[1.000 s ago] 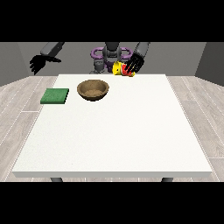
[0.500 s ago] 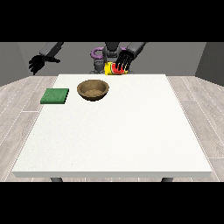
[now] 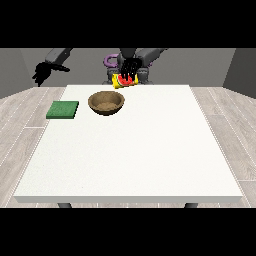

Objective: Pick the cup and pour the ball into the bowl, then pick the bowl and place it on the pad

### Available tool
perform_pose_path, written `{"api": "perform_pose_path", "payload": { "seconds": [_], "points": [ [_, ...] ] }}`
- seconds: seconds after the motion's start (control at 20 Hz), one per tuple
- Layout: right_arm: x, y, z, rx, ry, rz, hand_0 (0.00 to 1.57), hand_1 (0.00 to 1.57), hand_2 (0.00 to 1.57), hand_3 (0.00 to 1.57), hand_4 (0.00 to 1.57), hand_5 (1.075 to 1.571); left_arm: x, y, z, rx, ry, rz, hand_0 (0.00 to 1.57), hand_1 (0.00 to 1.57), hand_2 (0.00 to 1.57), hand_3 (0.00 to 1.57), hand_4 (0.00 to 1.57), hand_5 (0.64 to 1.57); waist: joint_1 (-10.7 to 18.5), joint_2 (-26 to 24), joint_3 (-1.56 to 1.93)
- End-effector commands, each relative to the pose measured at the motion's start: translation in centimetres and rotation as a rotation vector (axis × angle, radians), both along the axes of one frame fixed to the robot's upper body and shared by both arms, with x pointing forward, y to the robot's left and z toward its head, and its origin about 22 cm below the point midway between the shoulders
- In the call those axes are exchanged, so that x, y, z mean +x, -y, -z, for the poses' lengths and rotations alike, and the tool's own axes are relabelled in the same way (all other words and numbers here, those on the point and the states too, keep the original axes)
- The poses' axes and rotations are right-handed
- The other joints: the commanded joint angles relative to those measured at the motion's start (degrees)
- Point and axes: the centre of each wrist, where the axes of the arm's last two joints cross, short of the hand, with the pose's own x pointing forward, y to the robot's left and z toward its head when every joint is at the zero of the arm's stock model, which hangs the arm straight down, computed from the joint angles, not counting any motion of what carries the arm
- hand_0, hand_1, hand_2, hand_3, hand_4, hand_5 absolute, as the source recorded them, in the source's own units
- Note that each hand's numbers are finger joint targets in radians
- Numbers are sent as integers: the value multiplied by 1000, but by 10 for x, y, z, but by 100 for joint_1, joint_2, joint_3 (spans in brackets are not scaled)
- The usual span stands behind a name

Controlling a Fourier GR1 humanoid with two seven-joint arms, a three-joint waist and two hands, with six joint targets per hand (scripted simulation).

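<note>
A yellow cup with a red print (image 3: 124, 81) is held up above the table's far edge, tipped on its side. The hand at the view's right (image 3: 131, 67) is curled over it from above. No ball shows. The brown wooden bowl (image 3: 106, 103) stands on the table just in front and to the left of the cup. A green pad (image 3: 63, 109) lies flat left of the bowl. The hand at the view's left (image 3: 42, 73) hangs in the air beyond the table's far left corner, away from all of them, with its fingers relaxed.
The white table (image 3: 135, 150) stretches wide towards the camera. The robot's torso (image 3: 116, 64) stands just behind the far edge. A grey plank floor surrounds the table.
The hand at the view's right has carried the cup leftward along the far edge towards the bowl and tipped it further. The other hand has stayed put.
</note>
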Motion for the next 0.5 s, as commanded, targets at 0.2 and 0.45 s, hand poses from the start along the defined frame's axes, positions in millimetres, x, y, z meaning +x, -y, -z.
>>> {"api": "perform_pose_path", "payload": {
  "seconds": [0.2, 0.45],
  "points": [
    [36, -24, -27, 12, 73, -57, 0, 0, 0, 218, 0, 1527, -13, 18, 3, 205, 76, 45, 0, 0, 1571, 1571, 884, 1556, -239, 401, -1],
    [22, -26, 0, 23, 53, -18, 0, 0, 0, 190, 0, 1521, -20, 31, -5, 372, 81, 98, 0, 0, 1571, 1571, 1196, 1434, -122, 417, 1]
  ]
}}
